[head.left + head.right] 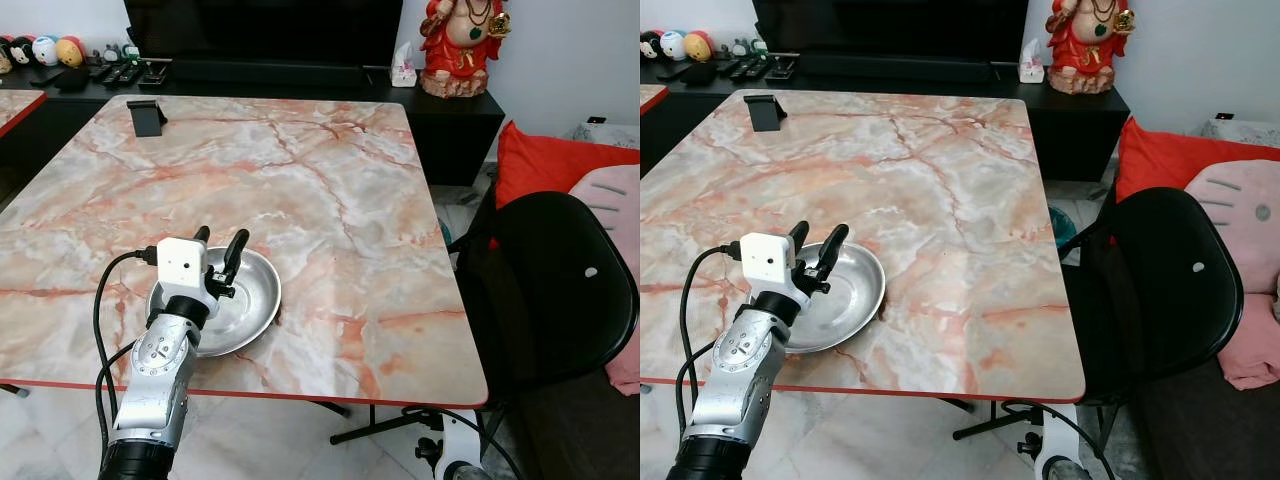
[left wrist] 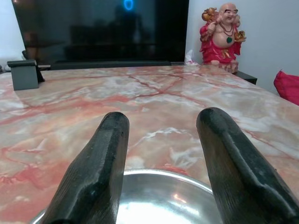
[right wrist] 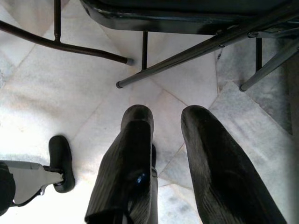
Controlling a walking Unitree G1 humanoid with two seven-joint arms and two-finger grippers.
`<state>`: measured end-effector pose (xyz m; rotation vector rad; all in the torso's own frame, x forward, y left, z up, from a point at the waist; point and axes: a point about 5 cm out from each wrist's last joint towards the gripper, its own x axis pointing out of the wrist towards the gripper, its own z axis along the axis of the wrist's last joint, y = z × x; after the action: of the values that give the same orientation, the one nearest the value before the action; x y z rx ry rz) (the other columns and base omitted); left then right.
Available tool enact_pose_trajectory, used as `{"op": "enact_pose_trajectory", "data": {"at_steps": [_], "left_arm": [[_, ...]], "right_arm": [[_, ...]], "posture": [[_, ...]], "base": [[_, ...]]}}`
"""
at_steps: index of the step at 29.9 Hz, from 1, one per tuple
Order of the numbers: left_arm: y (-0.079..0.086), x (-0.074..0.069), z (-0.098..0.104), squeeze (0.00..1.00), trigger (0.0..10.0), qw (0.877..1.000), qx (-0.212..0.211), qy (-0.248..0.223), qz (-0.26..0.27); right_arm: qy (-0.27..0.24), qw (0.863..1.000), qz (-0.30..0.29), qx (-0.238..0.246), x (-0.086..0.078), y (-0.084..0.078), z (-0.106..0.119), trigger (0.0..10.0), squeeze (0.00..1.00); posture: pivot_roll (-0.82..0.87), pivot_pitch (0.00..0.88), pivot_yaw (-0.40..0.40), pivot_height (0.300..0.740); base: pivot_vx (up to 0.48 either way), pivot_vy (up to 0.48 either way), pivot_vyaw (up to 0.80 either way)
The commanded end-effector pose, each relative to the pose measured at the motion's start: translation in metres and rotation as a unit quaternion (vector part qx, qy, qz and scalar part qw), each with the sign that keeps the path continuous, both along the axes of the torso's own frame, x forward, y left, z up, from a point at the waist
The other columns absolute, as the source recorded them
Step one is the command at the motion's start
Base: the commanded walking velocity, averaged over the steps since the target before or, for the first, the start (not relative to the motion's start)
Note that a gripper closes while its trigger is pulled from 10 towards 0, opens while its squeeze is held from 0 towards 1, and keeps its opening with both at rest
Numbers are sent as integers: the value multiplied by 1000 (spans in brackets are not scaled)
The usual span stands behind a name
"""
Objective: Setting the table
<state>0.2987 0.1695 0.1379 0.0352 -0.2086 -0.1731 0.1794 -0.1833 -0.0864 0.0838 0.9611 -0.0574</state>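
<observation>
A: What do the wrist views add?
B: The right gripper (image 3: 163,140) hangs over floor tiles by chair legs (image 3: 177,63), fingers parted, holding nothing.
A: And the head views?
B: The bowl (image 1: 240,305) sits near the table's (image 1: 330,200) front edge. The left gripper (image 1: 218,248) hovers over the bowl's near-left rim, fingers spread wide, empty.
</observation>
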Motion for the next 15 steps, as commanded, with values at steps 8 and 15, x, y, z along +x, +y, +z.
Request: {"op": "enact_pose_trajectory", "data": {"at_steps": [8, 15], "left_arm": [[-3, 4, 2, 0, 10000, 1000, -5, -3, -1], [-2, 4, 3, 0, 10000, 1000, -3, -4, -2]], "right_arm": [[2, 1000, 1, -2, -2, -1, -1, 10000, 0], [3, 1000, 1, -2, -3, -1, -1, 10000, 0]], "posture": [[88, 0, -60, 740], [101, 0, -64, 740]], "base": [[0, 352, 0], [0, 357, 0]]}}
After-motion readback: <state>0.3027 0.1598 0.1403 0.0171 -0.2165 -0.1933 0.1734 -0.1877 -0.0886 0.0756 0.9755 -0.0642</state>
